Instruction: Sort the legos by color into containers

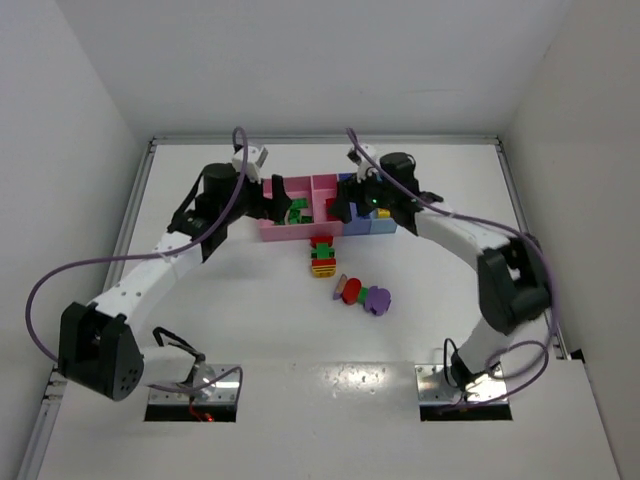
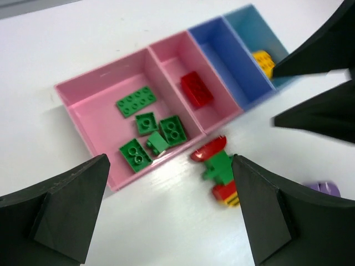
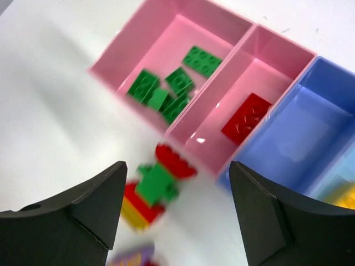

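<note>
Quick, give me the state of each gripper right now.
Left gripper: open, holding nothing.
Right gripper: open, holding nothing.

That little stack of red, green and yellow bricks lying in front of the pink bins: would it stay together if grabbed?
The stack looks like hard plastic: probably stiff and light. It is several bricks pressed together, so a shove at one end might snap a joint. Its rounded red end might rock, but the blocky bricks should stop rolling.
</note>
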Action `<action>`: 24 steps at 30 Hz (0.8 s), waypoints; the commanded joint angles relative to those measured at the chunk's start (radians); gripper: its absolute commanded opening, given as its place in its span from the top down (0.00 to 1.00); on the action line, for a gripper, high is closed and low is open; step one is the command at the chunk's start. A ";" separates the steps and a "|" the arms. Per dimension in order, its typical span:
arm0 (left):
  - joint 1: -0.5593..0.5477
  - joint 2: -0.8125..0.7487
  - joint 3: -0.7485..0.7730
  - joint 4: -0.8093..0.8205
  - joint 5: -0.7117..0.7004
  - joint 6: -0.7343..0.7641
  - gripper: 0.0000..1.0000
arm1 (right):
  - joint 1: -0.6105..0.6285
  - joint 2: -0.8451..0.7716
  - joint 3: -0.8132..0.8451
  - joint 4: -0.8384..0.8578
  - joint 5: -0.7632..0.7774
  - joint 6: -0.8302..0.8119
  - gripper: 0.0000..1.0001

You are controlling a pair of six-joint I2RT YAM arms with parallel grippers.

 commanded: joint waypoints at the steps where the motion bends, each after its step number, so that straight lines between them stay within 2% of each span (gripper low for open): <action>1: -0.007 -0.106 -0.035 -0.027 0.171 0.163 0.01 | -0.017 -0.246 -0.087 -0.112 -0.113 -0.241 0.25; 2: -0.007 -0.117 -0.036 -0.059 0.208 0.184 0.01 | -0.017 -0.279 -0.099 -0.236 -0.123 -0.368 0.25; 4: -0.007 -0.117 -0.036 -0.091 0.298 0.223 0.01 | -0.026 -0.329 -0.133 -0.355 -0.146 -0.487 0.22; 5: -0.007 -0.117 -0.036 -0.105 0.333 0.237 0.01 | -0.026 -0.368 -0.150 -0.449 -0.146 -0.600 0.22; 9: -0.007 -0.108 -0.014 -0.140 0.387 0.249 0.01 | -0.026 -0.415 -0.255 -0.600 -0.137 -0.807 0.19; 12: -0.007 -0.108 0.009 -0.165 0.387 0.249 0.01 | -0.026 -0.416 -0.323 -0.660 -0.137 -0.893 0.18; 18: -0.007 -0.089 0.021 -0.187 0.368 0.258 0.01 | -0.014 -0.429 -0.487 -0.514 -0.093 -0.871 0.15; 24: -0.016 -0.080 0.012 -0.187 0.368 0.258 0.01 | -0.014 -0.348 -0.496 -0.481 -0.074 -0.860 0.10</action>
